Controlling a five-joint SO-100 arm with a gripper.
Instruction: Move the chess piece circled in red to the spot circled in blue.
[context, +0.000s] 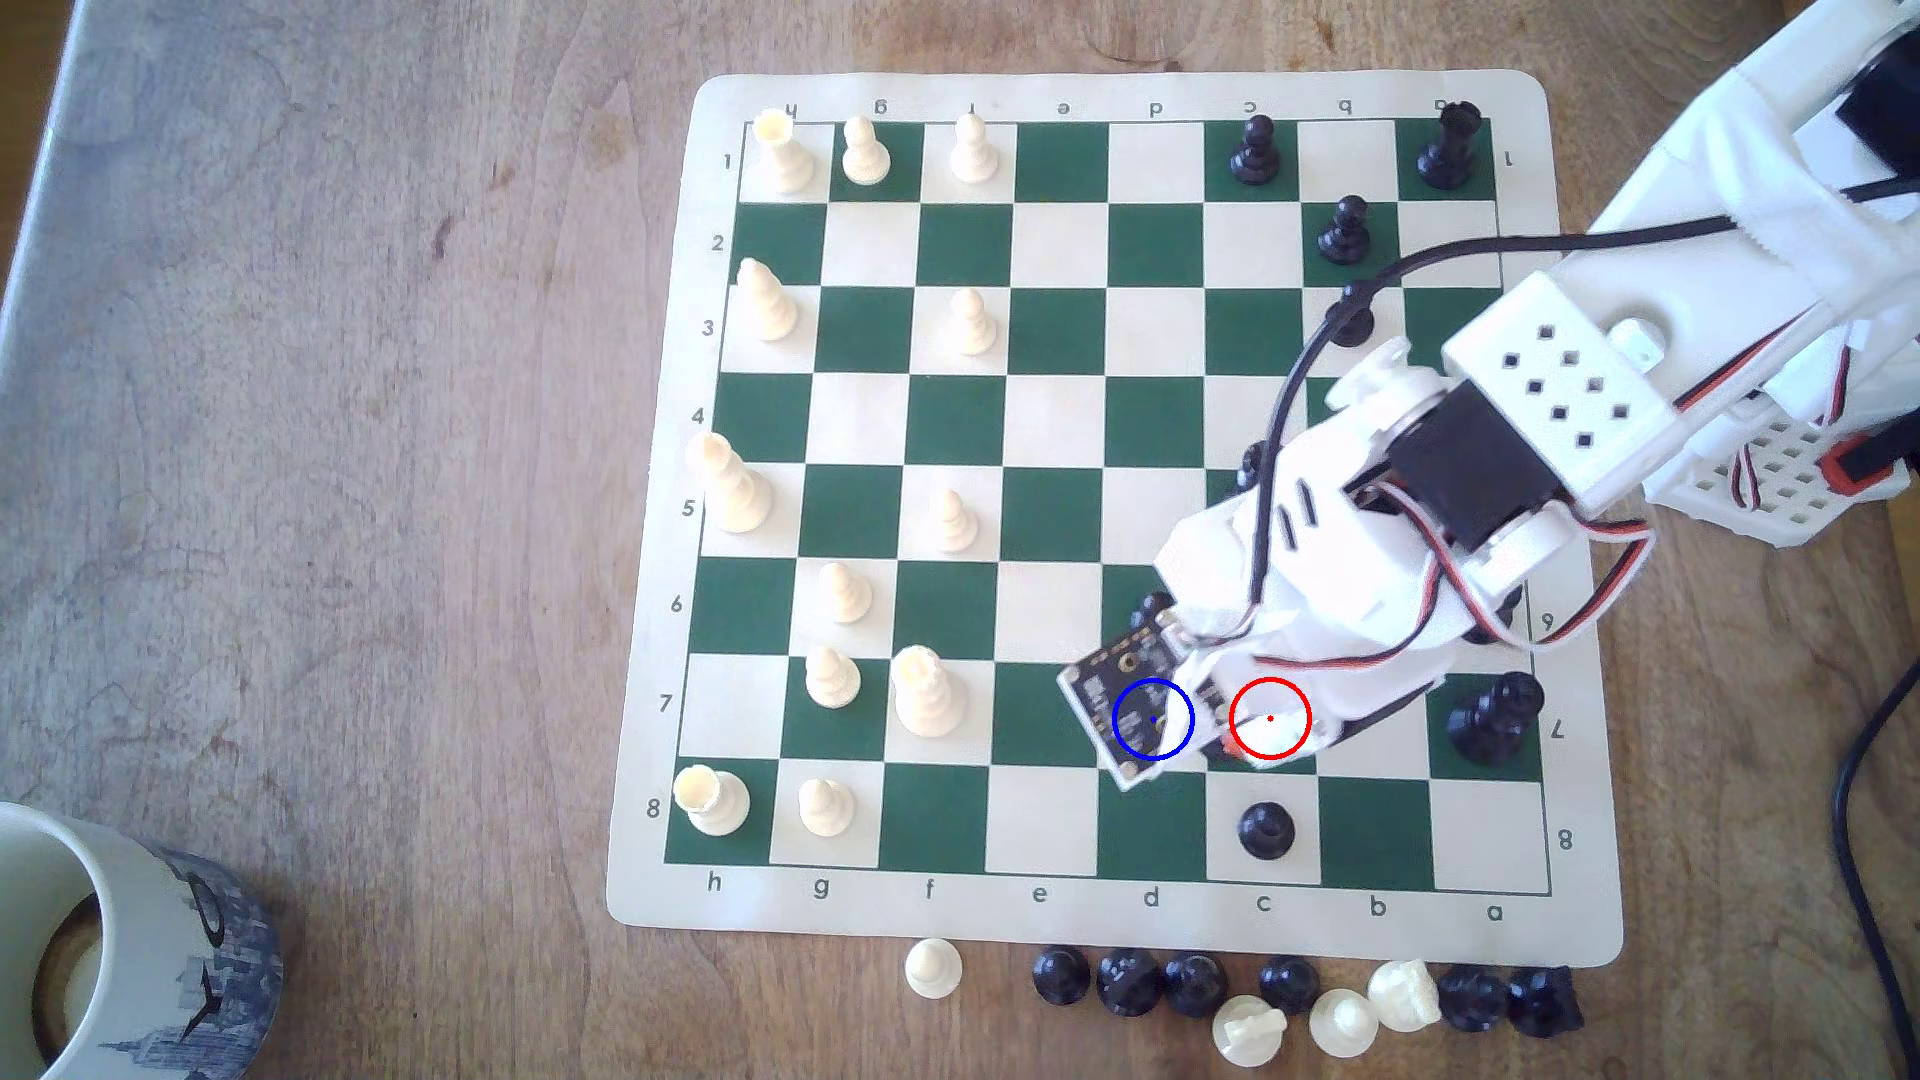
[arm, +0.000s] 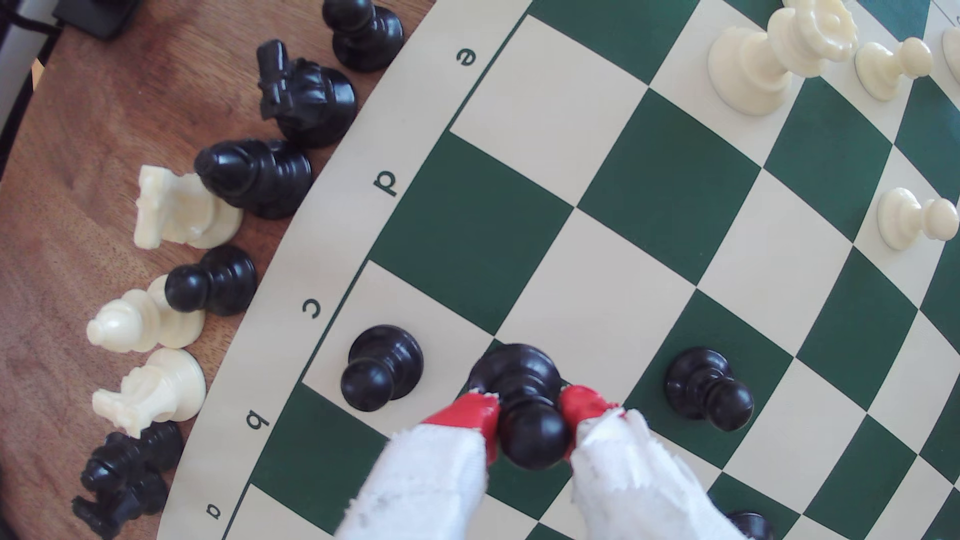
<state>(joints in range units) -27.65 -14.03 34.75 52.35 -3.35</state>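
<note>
Your gripper (arm: 530, 415) had closed its red fingertips (arm: 470, 413) around the black pawn (arm: 524, 394) — lifted just above its green square. The carry to the cream spot (arm: 587, 291) just ahead remained.

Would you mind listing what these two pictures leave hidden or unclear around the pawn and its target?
- Exterior view: the arm covers the pawn and the red-ringed square.
- Exterior view: the wrist camera board covers the blue-ringed spot.
- Wrist view: whether the red fingertips actually press the pawn or just flank it.
- Wrist view: how high the pawn's base is lifted.
</note>
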